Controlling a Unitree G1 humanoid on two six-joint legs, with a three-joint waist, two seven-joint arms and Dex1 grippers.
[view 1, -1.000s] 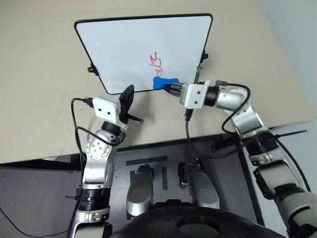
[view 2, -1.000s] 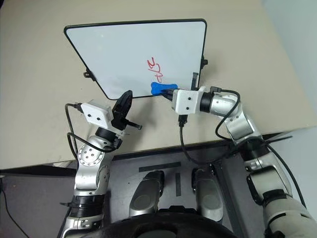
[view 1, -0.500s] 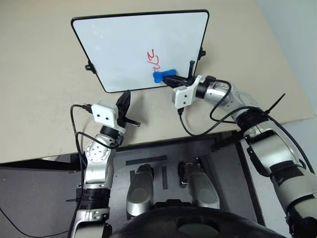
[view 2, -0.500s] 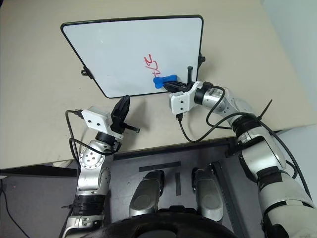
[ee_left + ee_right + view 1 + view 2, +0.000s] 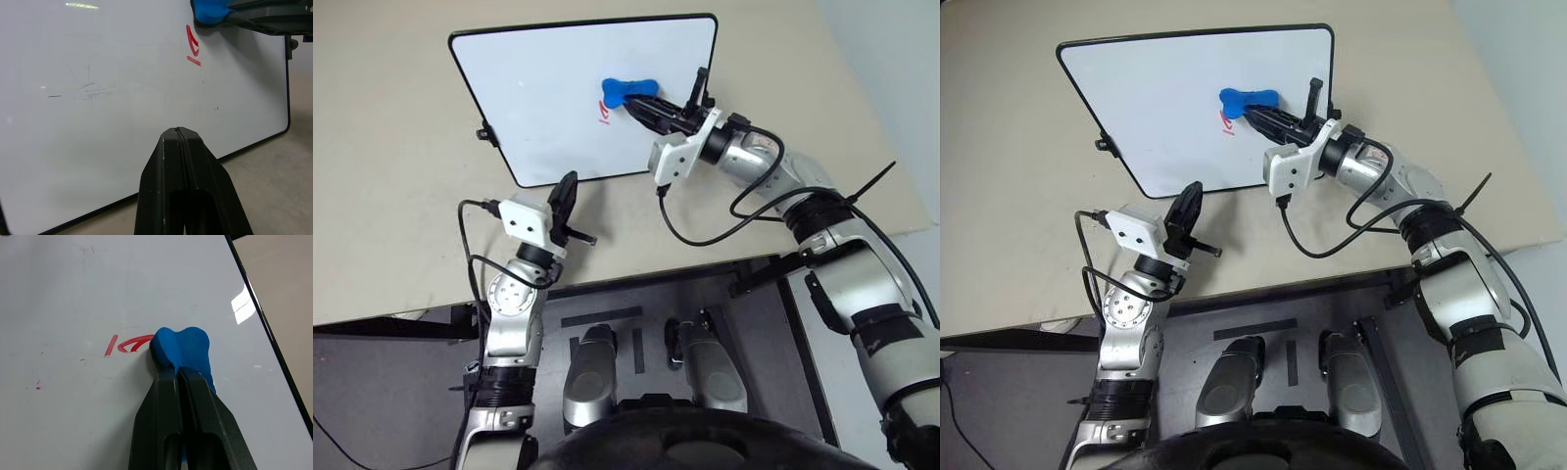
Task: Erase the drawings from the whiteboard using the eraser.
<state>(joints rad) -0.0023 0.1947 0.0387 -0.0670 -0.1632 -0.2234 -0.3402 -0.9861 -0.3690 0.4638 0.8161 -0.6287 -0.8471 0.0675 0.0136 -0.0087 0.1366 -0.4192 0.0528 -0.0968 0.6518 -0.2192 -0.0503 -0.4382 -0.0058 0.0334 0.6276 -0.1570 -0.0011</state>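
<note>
The whiteboard [image 5: 548, 98] stands tilted back on the beige table, its near edge just beyond my left gripper [image 5: 570, 181]. That gripper is shut and empty, and its fingertips [image 5: 177, 133] point at the board. My right gripper [image 5: 644, 104] is shut on the blue eraser [image 5: 626, 91], whose end presses on the board right of its middle. What shows of the red drawings [image 5: 128, 344] is a short stroke and a small curl beside the eraser [image 5: 183, 348], on its nearer side [image 5: 604, 117]. Faint grey smudges [image 5: 95, 90] mark the board's middle.
The beige table [image 5: 401, 225] ends at a front edge just behind my left wrist. Small black clips stick out at the board's left side [image 5: 481, 132] and right side [image 5: 702, 83]. A black cable [image 5: 705, 230] loops from my right wrist over the table.
My right gripper has carried the eraser away from the board's near edge, up across the scribble, rolling its wrist. Much of the red scribble is wiped. The left gripper stayed put.
</note>
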